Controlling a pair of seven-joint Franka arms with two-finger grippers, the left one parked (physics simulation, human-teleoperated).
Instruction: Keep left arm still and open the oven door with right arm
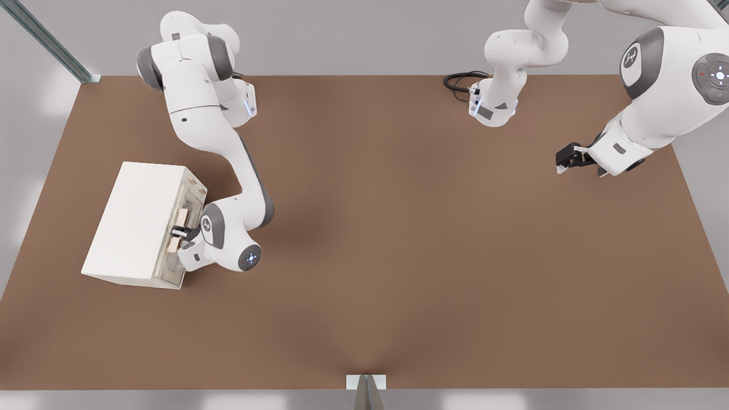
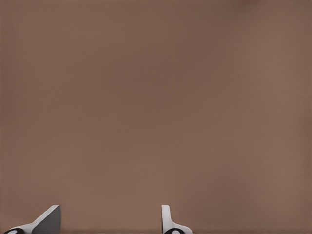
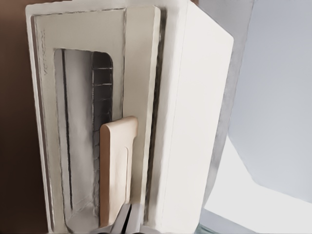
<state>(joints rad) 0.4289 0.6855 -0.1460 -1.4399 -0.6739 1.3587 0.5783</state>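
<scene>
Front view: cream-white oven [image 1: 136, 219] sits on the brown table [image 1: 398, 256] twd the front view's left, its oven door [image 1: 185, 228] facing the front view's right. Right arm [image 1: 219, 154] reaches down to it; gripper [image 1: 181, 232] is at the tan handle [image 1: 181, 217], black fingers abt mid-door.

Left wrist view: bare table [image 2: 156, 97] only.

Right wrist view: door [image 3: 78, 126] w/ glazed window fills the frame beside the oven's white top [image 3: 190, 126]. Handle [image 3: 117, 170] stands proud of the glass; gripper [image 3: 126, 220] fingers are shut together beside it, grasping nothing.
</scene>
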